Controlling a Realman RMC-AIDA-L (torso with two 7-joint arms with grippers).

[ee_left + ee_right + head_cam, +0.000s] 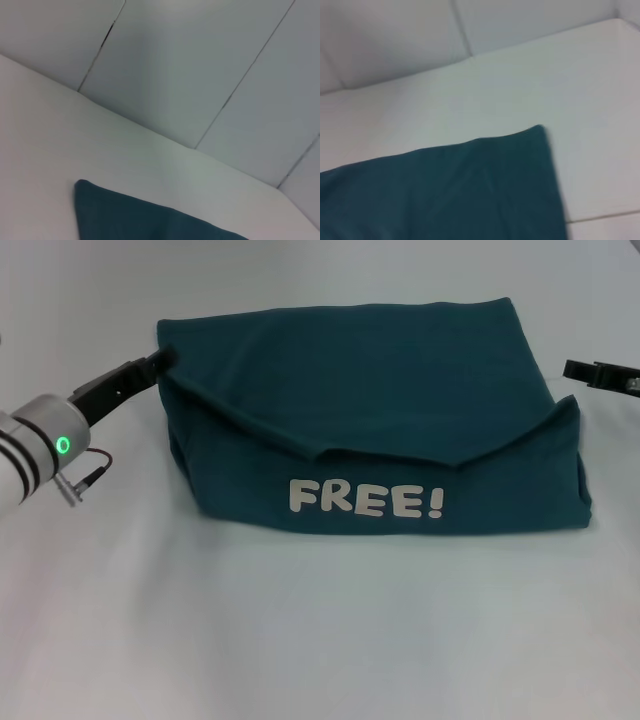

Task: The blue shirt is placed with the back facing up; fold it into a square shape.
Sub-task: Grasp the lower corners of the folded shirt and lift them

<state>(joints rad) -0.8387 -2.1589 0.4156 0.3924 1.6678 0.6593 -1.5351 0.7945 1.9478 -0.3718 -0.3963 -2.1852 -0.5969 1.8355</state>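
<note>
The blue shirt (370,390) lies folded into a rough rectangle in the middle of the white table, plain fabric on top. A lower band along its near edge shows white lettering "FREE!" (366,500). My left gripper (160,360) reaches in from the left and sits at the shirt's far left corner. Just off the shirt's far right edge, my right gripper (585,371) is apart from the cloth. A corner of the blue shirt (130,220) shows in the left wrist view, and another corner of the blue shirt (445,190) in the right wrist view.
The white table (300,640) stretches bare around the shirt, with wide room in front. A red cable (92,462) hangs by my left wrist. Pale wall panels (200,75) rise behind the table's far edge.
</note>
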